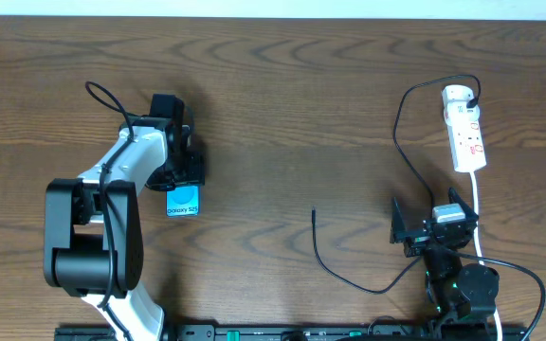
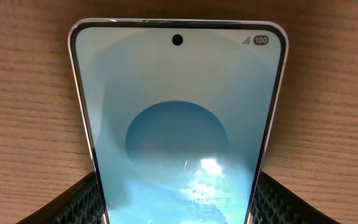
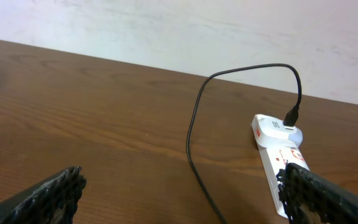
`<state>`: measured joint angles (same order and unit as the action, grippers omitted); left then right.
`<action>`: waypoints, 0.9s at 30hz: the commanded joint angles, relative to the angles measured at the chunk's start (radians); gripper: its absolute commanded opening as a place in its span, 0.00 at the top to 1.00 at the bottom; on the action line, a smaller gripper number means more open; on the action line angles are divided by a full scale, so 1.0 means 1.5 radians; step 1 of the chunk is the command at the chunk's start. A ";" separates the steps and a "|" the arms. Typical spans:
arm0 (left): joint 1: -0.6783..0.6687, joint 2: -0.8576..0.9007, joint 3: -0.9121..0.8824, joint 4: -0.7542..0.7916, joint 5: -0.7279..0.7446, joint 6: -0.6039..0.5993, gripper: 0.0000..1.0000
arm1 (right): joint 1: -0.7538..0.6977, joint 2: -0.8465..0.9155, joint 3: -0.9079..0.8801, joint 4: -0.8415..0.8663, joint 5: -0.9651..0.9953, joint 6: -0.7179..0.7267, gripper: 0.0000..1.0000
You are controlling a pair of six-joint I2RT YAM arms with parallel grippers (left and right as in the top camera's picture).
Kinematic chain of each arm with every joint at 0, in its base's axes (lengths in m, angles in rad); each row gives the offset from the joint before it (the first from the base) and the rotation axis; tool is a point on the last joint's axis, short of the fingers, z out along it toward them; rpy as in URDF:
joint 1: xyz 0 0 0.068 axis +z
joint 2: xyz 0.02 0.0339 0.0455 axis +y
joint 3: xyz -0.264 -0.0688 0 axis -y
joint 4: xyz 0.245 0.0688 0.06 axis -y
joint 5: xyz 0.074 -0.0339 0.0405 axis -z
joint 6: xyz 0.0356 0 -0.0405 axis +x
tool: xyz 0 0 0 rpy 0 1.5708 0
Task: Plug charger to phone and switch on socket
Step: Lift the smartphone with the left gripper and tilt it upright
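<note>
Dark wood-grain surface (image 1: 273, 85), pale wall behind it in the right wrist view. Phone (image 1: 184, 203) lies screen-up on the left half. Left end effector (image 1: 183, 182) straddles it across its width, and in the left wrist view the ribbed pads (image 2: 73, 205) sit against both long edges, so I read it as grasping the phone. Phone's long axis runs far-to-near. The camera-hole end points away from the wrist; the port end sticks out from under the end effector on the near side. Socket (image 1: 467, 133) lies at far right, long axis also far-to-near, with the charger's black plug (image 1: 475, 98) already seated at its far end. Charger (image 1: 314, 237) loops from there past the right arm and ends in a free tip (image 1: 313, 212) mid-surface, its last stretch straight and pointing toward the far edge. Right end effector (image 3: 180, 176) is released, jaws wide, nothing between them. Key relation: the free tip lies to the left of the right end effector, between the two arms and well apart from the phone. Judgement: the right arm is nearer and should take the tip across to the phone; the socket's switch is not yet pressed.
</note>
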<state>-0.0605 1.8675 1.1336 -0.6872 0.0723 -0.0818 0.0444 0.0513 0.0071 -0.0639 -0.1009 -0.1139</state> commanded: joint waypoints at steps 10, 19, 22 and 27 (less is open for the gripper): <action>0.003 -0.180 0.017 0.000 0.005 -0.004 0.92 | 0.002 -0.001 -0.001 -0.003 -0.002 0.003 0.01; 0.003 -0.310 0.017 0.000 0.109 -0.069 0.93 | 0.002 -0.001 -0.001 -0.003 -0.002 0.003 0.01; 0.003 -0.350 0.017 0.001 0.153 -0.113 0.92 | 0.002 -0.001 -0.001 -0.003 -0.002 0.003 0.01; 0.003 -0.399 0.017 0.001 0.217 -0.209 0.93 | 0.002 -0.001 -0.001 -0.003 -0.002 0.003 0.01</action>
<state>-0.0597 1.3121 1.1336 -0.6903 0.2970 -0.2676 0.0444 0.0513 0.0071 -0.0635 -0.1009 -0.1139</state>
